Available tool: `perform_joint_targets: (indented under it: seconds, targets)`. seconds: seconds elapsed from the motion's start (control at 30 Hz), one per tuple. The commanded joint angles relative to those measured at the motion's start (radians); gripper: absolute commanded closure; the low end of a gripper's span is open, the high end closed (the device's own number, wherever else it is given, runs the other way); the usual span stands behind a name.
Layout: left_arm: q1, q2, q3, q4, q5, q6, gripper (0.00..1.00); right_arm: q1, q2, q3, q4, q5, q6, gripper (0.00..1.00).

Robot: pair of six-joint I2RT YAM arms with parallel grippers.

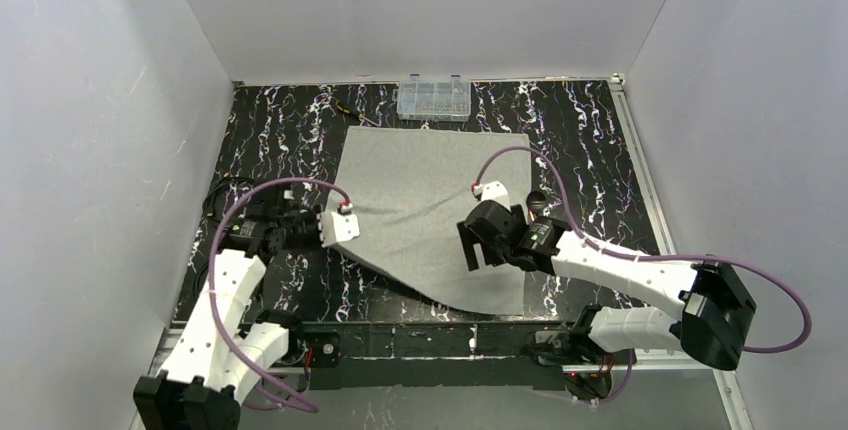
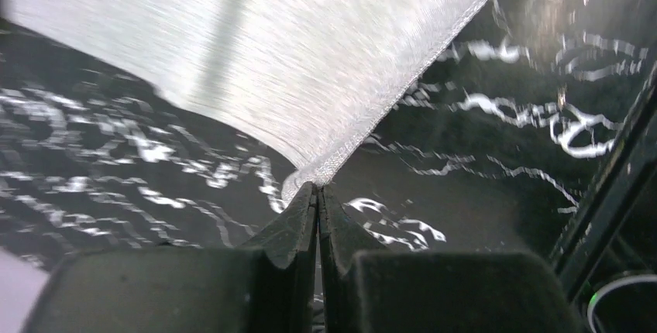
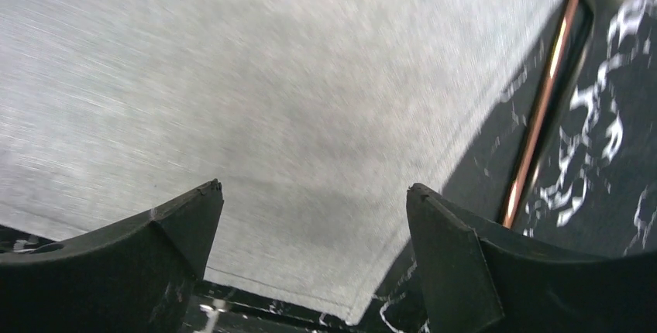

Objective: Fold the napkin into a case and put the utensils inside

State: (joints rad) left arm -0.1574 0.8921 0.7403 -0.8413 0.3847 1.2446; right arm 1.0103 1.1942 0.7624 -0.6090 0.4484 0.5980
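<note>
Your left claw is pinched shut on a corner of the napkin, at the bottom centre of the left wrist view. Your right claw hangs wide open over the cloth's near right corner, holding nothing. The napkin fills the middle of the top view. It looks light and limp and will likely sag, so take it by hems and corners. The utensils lie just beside its right edge and look thin, stiff and probably slippery. A clear box sits top centre.
</note>
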Motion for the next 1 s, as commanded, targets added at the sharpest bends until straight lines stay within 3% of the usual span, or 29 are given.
perform_joint_targets:
  seconds: [0.0, 0.23, 0.5, 0.63, 0.73, 0.83, 0.97]
  targets:
    - [-0.004, -0.049, 0.168, -0.035, 0.162, -0.161, 1.00, 0.005, -0.013, 0.101, 0.156, -0.050, -0.212, 0.03]
    - [-0.004, 0.053, 0.351, -0.037, 0.123, -0.337, 1.00, 0.046, -0.202, -0.014, 0.334, -0.295, -0.371, 0.01]
    - [-0.004, 0.045, 0.341, 0.001, 0.116, -0.370, 1.00, 0.123, -0.120, 0.023, 0.434, -0.388, -0.476, 0.01]
    - [-0.004, 0.046, 0.361, 0.001, 0.111, -0.383, 1.00, 0.207, -0.006, 0.076, 0.464, -0.296, -0.511, 0.01]
    - [-0.004, 0.044, 0.365, 0.001, 0.106, -0.385, 1.00, 0.297, 0.059, 0.072, 0.423, -0.102, -0.514, 0.01]
    - [-0.004, 0.045, 0.366, 0.004, 0.095, -0.384, 1.00, 0.329, 0.091, 0.044, 0.331, 0.079, -0.442, 0.01]
    - [-0.004, 0.070, 0.376, 0.020, 0.050, -0.414, 1.00, 0.351, 0.052, -0.020, 0.301, 0.165, -0.312, 0.02]
